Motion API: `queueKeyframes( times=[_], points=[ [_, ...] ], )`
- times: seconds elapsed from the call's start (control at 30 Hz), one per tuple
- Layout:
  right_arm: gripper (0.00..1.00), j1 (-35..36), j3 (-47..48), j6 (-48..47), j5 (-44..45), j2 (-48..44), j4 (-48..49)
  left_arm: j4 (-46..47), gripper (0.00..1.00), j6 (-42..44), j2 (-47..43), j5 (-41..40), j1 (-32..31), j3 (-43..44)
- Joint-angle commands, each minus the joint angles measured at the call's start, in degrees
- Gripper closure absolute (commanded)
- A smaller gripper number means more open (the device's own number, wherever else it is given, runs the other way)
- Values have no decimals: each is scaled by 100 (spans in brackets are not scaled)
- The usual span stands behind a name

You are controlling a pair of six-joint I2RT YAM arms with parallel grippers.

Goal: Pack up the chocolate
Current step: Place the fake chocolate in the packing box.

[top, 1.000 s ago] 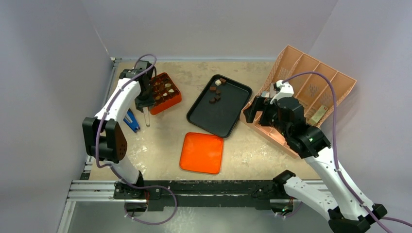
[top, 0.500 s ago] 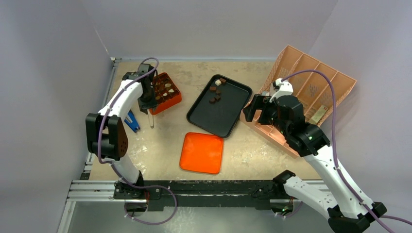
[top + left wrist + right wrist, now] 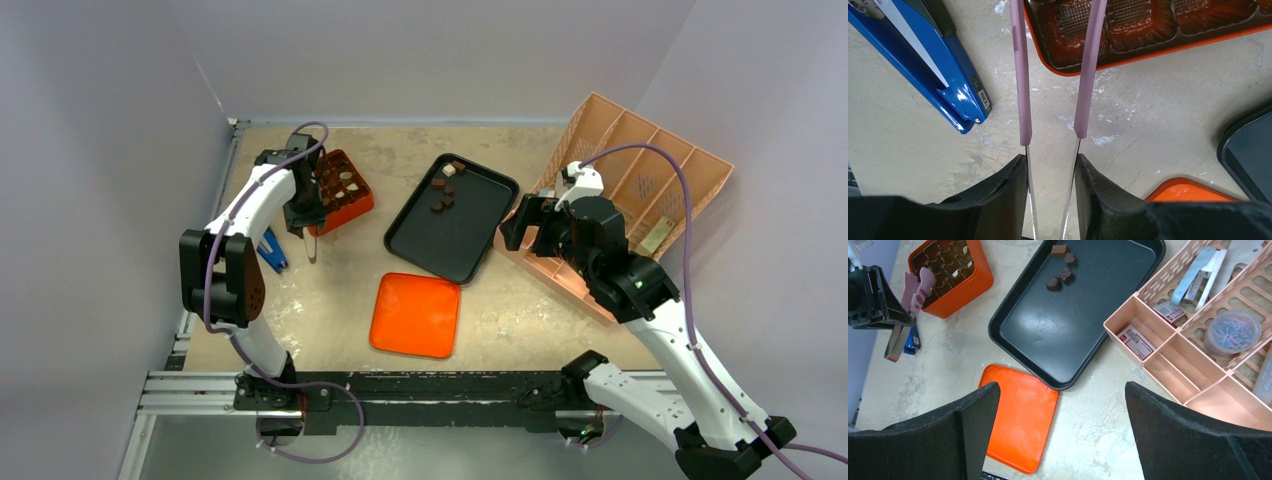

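Several small chocolate pieces, dark brown, mid brown and one cream (image 3: 441,192), lie at the far end of the black tray (image 3: 460,235); they also show in the right wrist view (image 3: 1060,274). More pieces sit in cups of the orange compartmented box (image 3: 345,208). My left gripper (image 3: 303,212) is shut on pink-tipped metal tweezers (image 3: 1021,100), beside the box's near corner (image 3: 1148,54). The tweezer arms are spread, their tips cut off in the left wrist view. The box cups seen there are empty. My right gripper (image 3: 1062,390) is open and empty, high above the tray's right side.
An orange lid (image 3: 415,314) lies flat in front of the black tray. A blue stapler (image 3: 943,80) lies left of the tweezers. A pink desk organizer (image 3: 640,190) with a stapler, clips and packets stands at the right, under my right arm.
My left gripper has moved slightly right and nearer with the tweezers, staying by the orange box. The right arm has barely moved.
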Motion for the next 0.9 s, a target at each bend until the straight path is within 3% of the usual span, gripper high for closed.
queueKeyframes(
  times=[0.0, 0.33, 0.6, 0.87],
  points=[
    [3, 19, 214, -43, 124, -41, 174, 61, 63, -9, -277, -46, 32, 90],
    [3, 20, 199, 24, 37, -78, 210, 35, 62, 23, -454, 118, 28, 198],
    [3, 19, 258, 156, -99, 0, 116, -80, 63, 237, -758, 738, -42, 559],
    [4, 22, 267, 369, -142, 134, 145, -237, 64, 216, -801, 746, -1073, 1042]
  ],
)
